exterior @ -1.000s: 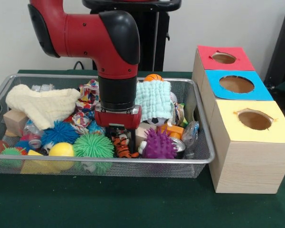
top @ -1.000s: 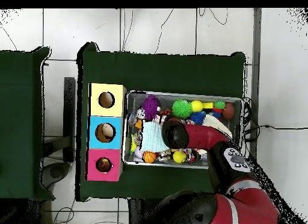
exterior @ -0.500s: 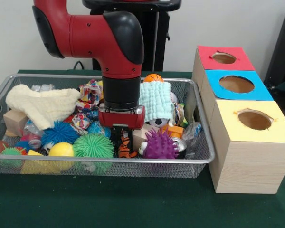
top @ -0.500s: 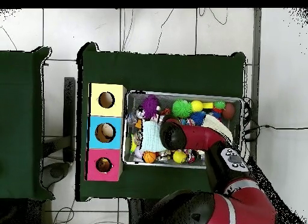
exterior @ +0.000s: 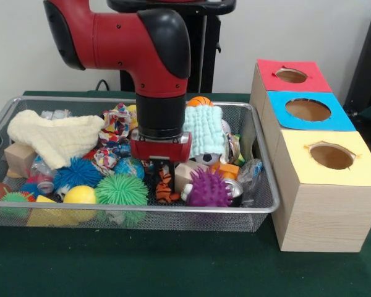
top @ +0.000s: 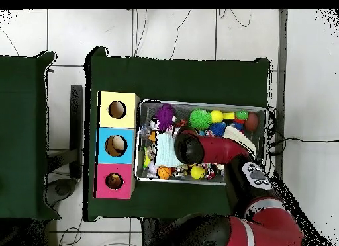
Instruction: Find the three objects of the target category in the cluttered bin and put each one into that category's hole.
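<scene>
The wire mesh bin [exterior: 142, 210] stands on the green table and also shows in the overhead view [top: 202, 103]. My gripper [exterior: 164, 172] hangs over the bin's front middle. It is shut on the orange tiger with black stripes [exterior: 165, 187], which is still down in the clutter. In the overhead view the arm [top: 189, 145] covers most of the gripper and part of the tiger. The red-topped hole [exterior: 291, 75] is at the far end of the box row, right of the bin; it also shows in the overhead view [top: 114, 181]. The orange-tan plush is hidden.
A purple spiky ball [exterior: 207, 189] and a green spiky ball [exterior: 122, 189] flank the tiger. A mint knitted cloth [exterior: 201, 130] and a cream knitted cloth [exterior: 55, 136] lie behind. The blue-topped hole [exterior: 308, 109] and yellow-topped hole [exterior: 331, 156] lie nearer than the red one.
The gripper has risen a little and shifted slightly right in the front view, with the tiger still down in the clutter in its grip.
</scene>
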Robot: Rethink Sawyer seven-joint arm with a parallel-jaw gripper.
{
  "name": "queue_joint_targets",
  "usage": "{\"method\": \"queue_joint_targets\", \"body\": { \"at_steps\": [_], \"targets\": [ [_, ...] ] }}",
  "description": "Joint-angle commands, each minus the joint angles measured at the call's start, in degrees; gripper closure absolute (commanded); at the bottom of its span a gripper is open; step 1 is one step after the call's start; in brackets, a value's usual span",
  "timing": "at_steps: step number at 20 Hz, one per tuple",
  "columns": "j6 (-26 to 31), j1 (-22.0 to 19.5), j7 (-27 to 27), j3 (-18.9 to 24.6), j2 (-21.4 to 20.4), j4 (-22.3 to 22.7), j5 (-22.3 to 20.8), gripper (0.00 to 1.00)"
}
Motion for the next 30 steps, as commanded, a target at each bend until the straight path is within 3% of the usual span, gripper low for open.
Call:
{"method": "queue_joint_targets", "body": {
  "at_steps": [1,5,9,14,22,30],
  "targets": [
    [23.8,3.8,-0.3,-0.4,-11.6,4.2,3.7,1.00],
    [31.6,5.6,0.6,-1.3,-18.6,5.6,5.0,1.00],
    [35.0,7.9,4.3,-2.7,-22.1,6.9,5.4,1.00],
    [33.8,11.6,10.0,-5.0,-25.4,10.6,6.6,1.00],
    [31.6,18.4,16.5,-8.9,-29.2,16.5,12.5,1.00],
    [23.4,24.6,20.3,-12.7,-28.3,22.9,17.1,1.00]
  ]
}}
